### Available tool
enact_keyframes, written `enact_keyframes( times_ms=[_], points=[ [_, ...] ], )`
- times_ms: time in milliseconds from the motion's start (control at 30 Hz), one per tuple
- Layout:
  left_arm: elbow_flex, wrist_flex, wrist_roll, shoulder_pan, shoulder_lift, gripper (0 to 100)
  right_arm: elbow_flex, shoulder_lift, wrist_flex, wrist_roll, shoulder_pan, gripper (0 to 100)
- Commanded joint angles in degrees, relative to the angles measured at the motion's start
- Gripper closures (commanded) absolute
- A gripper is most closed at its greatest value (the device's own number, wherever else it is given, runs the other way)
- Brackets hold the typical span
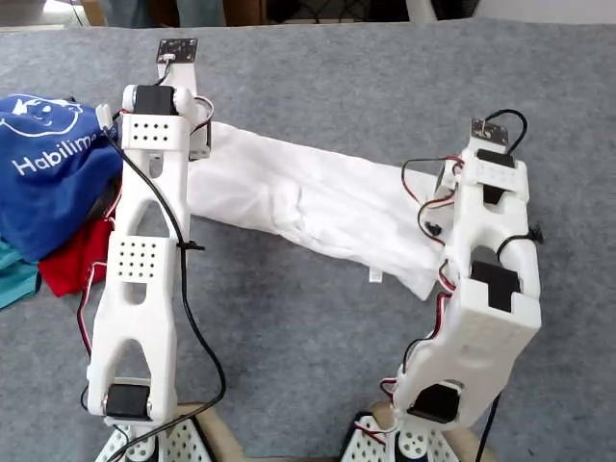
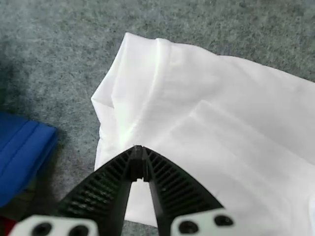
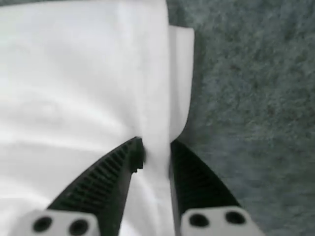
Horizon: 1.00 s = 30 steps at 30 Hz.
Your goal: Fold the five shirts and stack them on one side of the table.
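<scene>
A white shirt (image 1: 308, 207) lies folded into a long band across the grey table, slanting from the far left toward the near right. My left gripper (image 2: 139, 162) sits at the band's left end (image 2: 147, 98), its black fingertips closed together above the white cloth. At the opposite end, my right gripper (image 3: 153, 152) is closing with a ridge of the white shirt (image 3: 74, 73) between its fingers, close to the shirt's edge. In the high view the left gripper (image 1: 199, 142) and the right gripper (image 1: 448, 181) are at the band's two ends.
A pile of shirts lies at the table's left edge: a blue shirt (image 1: 48, 164) on top, a red one (image 1: 72, 260) and a teal one (image 1: 12, 274) beneath. The blue shirt (image 2: 19, 152) lies close beside the left gripper. Grey felt table (image 1: 318, 77) stretches beyond and in front.
</scene>
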Motion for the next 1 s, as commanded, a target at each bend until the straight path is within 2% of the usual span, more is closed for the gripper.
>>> enact_keyframes(
  times_ms=[0, 233, 467, 567, 700, 967],
  points=[
    [-0.4, 0.4, -0.5, -0.6, -4.0, 97, -2.2, -2.9, 1.7, -0.2, -1.2, 93.8],
    [-0.4, 0.4, -0.5, -0.7, -4.0, 97, -2.7, 1.9, 1.2, -0.3, -1.8, 93.8],
    [0.0, 0.4, -1.0, -2.0, -4.0, 97, -3.0, 1.5, 1.3, -0.1, -2.0, 94.4],
    [-0.4, 0.4, -1.8, -2.7, -4.0, 97, -5.4, 0.0, 1.4, -0.1, -1.8, 98.5],
    [-0.5, 0.4, -1.4, -4.9, -5.4, 97, -10.0, -2.7, 1.7, -0.1, -2.6, 98.3],
    [2.5, 0.4, -3.4, -9.4, -14.4, 97, -25.5, -3.2, 6.5, 1.7, -14.7, 98.3]
  ],
)
